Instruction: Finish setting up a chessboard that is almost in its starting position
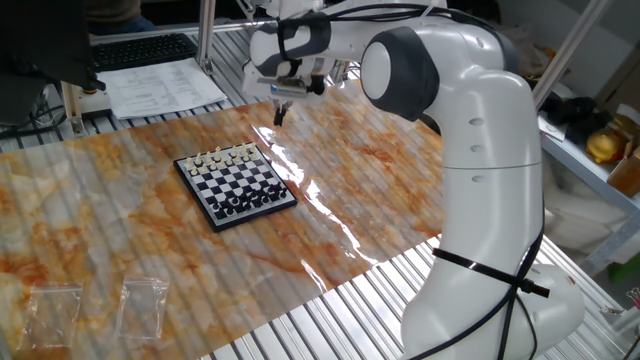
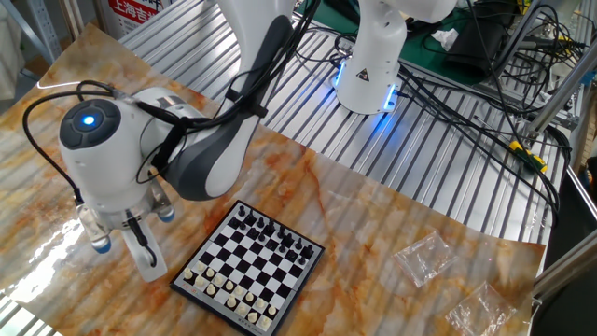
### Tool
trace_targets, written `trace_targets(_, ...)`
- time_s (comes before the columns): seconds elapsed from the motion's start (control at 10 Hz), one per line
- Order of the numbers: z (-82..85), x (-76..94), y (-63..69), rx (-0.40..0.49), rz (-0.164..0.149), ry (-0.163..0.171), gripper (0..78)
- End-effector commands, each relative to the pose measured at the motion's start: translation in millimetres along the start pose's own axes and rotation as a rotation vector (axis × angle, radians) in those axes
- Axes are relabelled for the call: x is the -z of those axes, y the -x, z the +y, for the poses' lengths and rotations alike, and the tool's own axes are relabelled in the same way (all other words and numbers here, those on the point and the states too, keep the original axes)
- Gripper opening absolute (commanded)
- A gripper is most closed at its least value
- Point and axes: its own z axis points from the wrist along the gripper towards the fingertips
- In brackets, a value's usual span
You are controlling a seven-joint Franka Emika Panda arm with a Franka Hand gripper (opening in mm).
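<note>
The chessboard [image 1: 238, 186] is a small checkered board with a dark border, lying on the marbled orange mat. Tiny white pieces [image 1: 224, 158] line its far edge and black pieces [image 1: 247, 205] its near edge. It also shows in the other fixed view [image 2: 250, 269]. My gripper [image 1: 280, 112] hangs above the mat just beyond the board's far right corner, on the white-piece side. In the other fixed view the gripper [image 2: 146, 259] is low over the mat, left of the board. The fingers look pressed together, and I see nothing between them.
Two clear plastic bags [image 1: 143, 305] lie on the mat near its front left edge, also visible in the other fixed view [image 2: 424, 255]. Papers [image 1: 165, 86] and a keyboard [image 1: 143, 48] lie behind the mat. The robot base [image 2: 371, 70] and cables [image 2: 466, 103] stand on the slatted table.
</note>
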Motion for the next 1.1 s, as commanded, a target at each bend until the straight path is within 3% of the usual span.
trace_targets(0.1,2.3,-4.4,-1.7,-0.013,-0.032,0.038,0.0)
trace_targets(1.1,2.4,-14.0,2.0,-0.013,-0.043,0.051,0.0)
